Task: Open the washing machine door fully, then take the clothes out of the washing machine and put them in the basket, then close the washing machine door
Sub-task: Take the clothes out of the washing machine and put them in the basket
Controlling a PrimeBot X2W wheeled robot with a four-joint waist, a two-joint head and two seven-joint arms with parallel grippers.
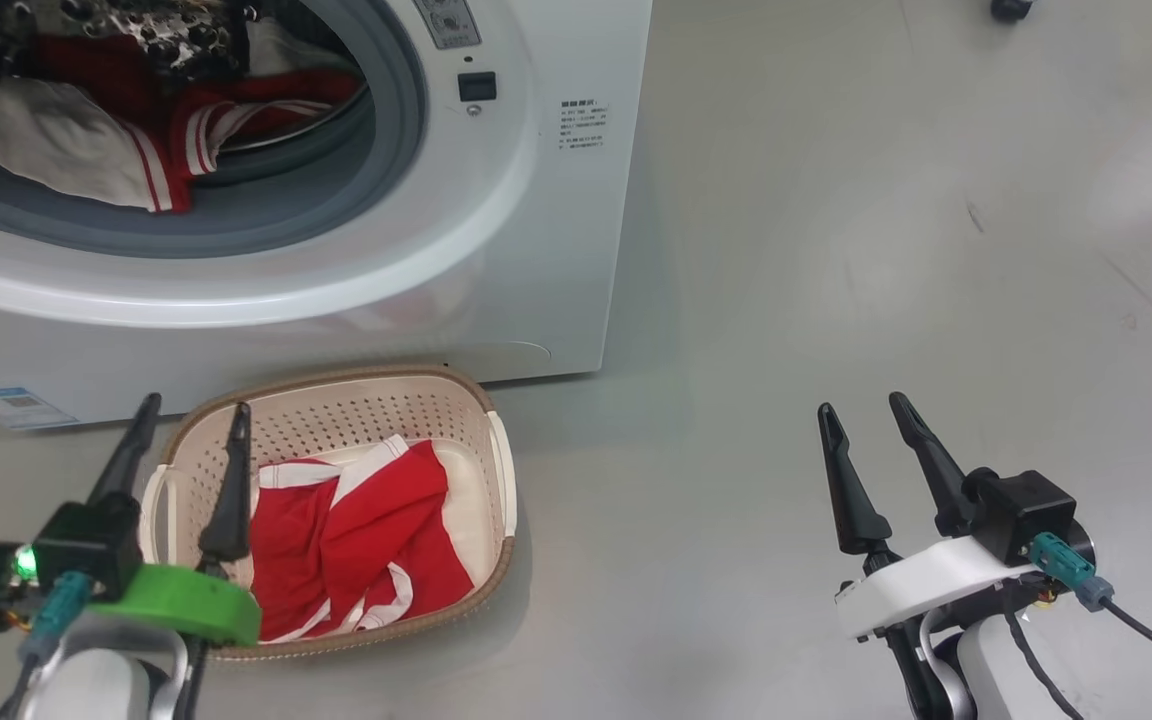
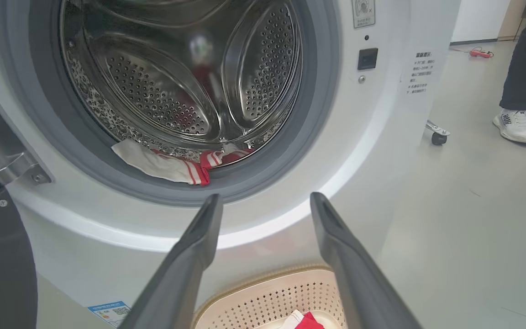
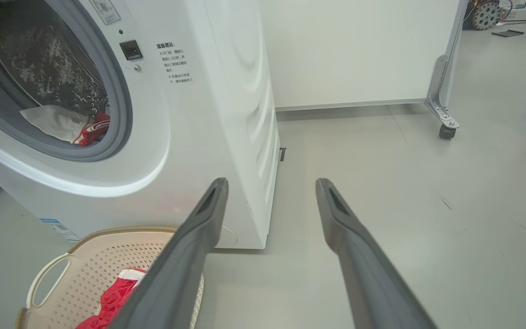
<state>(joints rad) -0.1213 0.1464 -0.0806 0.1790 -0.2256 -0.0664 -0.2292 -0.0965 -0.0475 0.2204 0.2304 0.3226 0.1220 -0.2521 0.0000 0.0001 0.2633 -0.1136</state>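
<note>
While the left gripper (image 1: 196,404) and right gripper (image 1: 861,403) gape empty, the blue label (image 1: 11,408) on the washing machine (image 1: 536,250) is illegible.

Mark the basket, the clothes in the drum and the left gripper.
basket (image 1: 336,425), head view, perforated back wall.
clothes in the drum (image 1: 56,140), head view, white fabric.
left gripper (image 1: 196,404), head view, midway between fingertips.

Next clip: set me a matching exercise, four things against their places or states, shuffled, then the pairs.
1. cream perforated plastic basket
2. steel perforated drum
3. right gripper
4. white sneaker

a. open, holding nothing
b. white and red clothes lie at its front
c. a red garment with white trim lies inside
d. worn by a person

Pairs: 1-c, 2-b, 3-a, 4-d
</note>
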